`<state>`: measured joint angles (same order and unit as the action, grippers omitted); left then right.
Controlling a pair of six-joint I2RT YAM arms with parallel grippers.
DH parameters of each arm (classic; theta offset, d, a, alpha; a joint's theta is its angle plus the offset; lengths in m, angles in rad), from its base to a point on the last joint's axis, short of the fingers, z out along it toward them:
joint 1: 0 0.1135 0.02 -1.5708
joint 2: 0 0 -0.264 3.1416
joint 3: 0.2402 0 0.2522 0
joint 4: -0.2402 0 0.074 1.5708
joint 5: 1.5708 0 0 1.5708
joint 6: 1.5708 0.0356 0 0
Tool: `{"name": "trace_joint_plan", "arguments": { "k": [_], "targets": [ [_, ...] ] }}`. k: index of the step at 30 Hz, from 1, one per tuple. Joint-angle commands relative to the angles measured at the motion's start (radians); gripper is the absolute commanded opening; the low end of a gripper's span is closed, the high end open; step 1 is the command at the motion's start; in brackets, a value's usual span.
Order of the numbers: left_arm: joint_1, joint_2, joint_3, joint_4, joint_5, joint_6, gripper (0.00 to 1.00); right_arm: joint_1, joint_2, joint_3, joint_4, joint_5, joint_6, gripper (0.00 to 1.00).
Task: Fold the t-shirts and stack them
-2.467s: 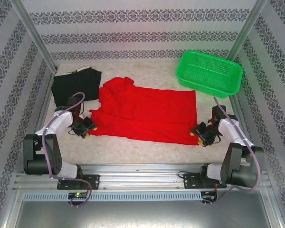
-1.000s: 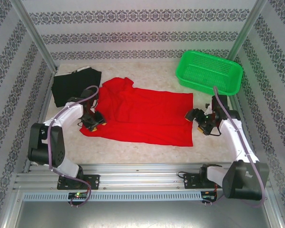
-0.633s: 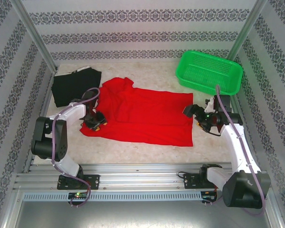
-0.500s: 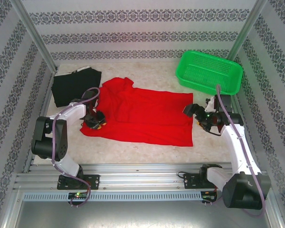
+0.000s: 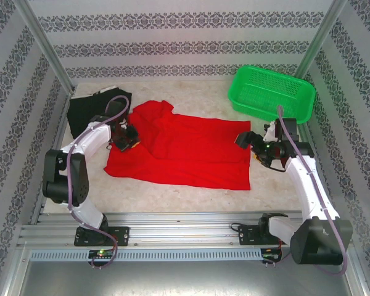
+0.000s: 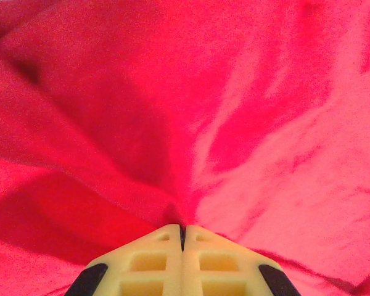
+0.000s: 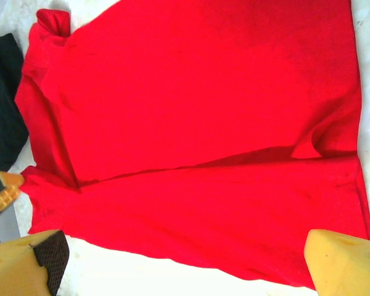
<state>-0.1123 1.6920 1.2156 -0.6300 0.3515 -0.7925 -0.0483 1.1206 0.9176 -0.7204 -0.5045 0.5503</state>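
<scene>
The red t-shirt (image 5: pixel 185 154) lies spread across the middle of the table, its left end bunched. The black t-shirt (image 5: pixel 91 112) lies folded at the back left. My left gripper (image 5: pixel 127 136) is shut on a pinch of the red t-shirt (image 6: pixel 246 123) near its left end; the cream fingers (image 6: pixel 166 259) meet with cloth drawn into folds between them. My right gripper (image 5: pixel 247 141) hovers open over the shirt's right edge. In the right wrist view the red t-shirt (image 7: pixel 197 111) spreads below the wide-apart right gripper (image 7: pixel 182 256), with the black t-shirt (image 7: pixel 3 123) at the left edge.
A green mesh basket (image 5: pixel 272 94) stands at the back right, just beyond the right arm. Patterned walls close in the table on three sides. Bare tabletop (image 5: pixel 172 197) runs between the red shirt and the arm bases.
The left gripper moved toward the back and closed on the red cloth. The right gripper opened fully and shifted slightly left and back.
</scene>
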Motion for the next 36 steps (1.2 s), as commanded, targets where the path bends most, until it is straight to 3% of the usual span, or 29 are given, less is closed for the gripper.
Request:
{"name": "trace_joint_plan", "arguments": {
  "k": [1, 9, 16, 23, 30, 35, 36],
  "targets": [
    [-0.009, 0.097, 0.076, 0.031, 0.035, 0.034, 0.05, 0.010, 0.038, 0.048, 0.004, 0.042, -0.009, 0.98],
    [-0.010, 0.263, 0.193, 0.119, 0.122, 0.070, 0.09, 0.011, 0.217, 0.152, -0.002, 0.214, -0.049, 0.98],
    [-0.012, 0.409, 0.375, 0.050, 0.193, 0.166, 0.11, 0.005, 0.426, 0.262, 0.002, 0.277, -0.068, 0.98],
    [-0.010, 0.445, 0.444, -0.027, 0.177, 0.237, 0.41, -0.001, 0.562, 0.339, 0.018, 0.295, -0.077, 0.98],
    [-0.009, 0.330, 0.464, -0.039, 0.036, 0.246, 0.57, -0.005, 0.664, 0.452, 0.002, 0.358, -0.094, 0.98],
    [-0.009, 0.310, 0.499, -0.045, 0.046, 0.253, 0.63, -0.003, 0.802, 0.590, -0.013, 0.387, -0.086, 0.92],
    [-0.010, 0.291, 0.479, -0.046, 0.054, 0.251, 0.70, -0.003, 0.833, 0.619, -0.022, 0.393, -0.087, 0.91]
  ]
}}
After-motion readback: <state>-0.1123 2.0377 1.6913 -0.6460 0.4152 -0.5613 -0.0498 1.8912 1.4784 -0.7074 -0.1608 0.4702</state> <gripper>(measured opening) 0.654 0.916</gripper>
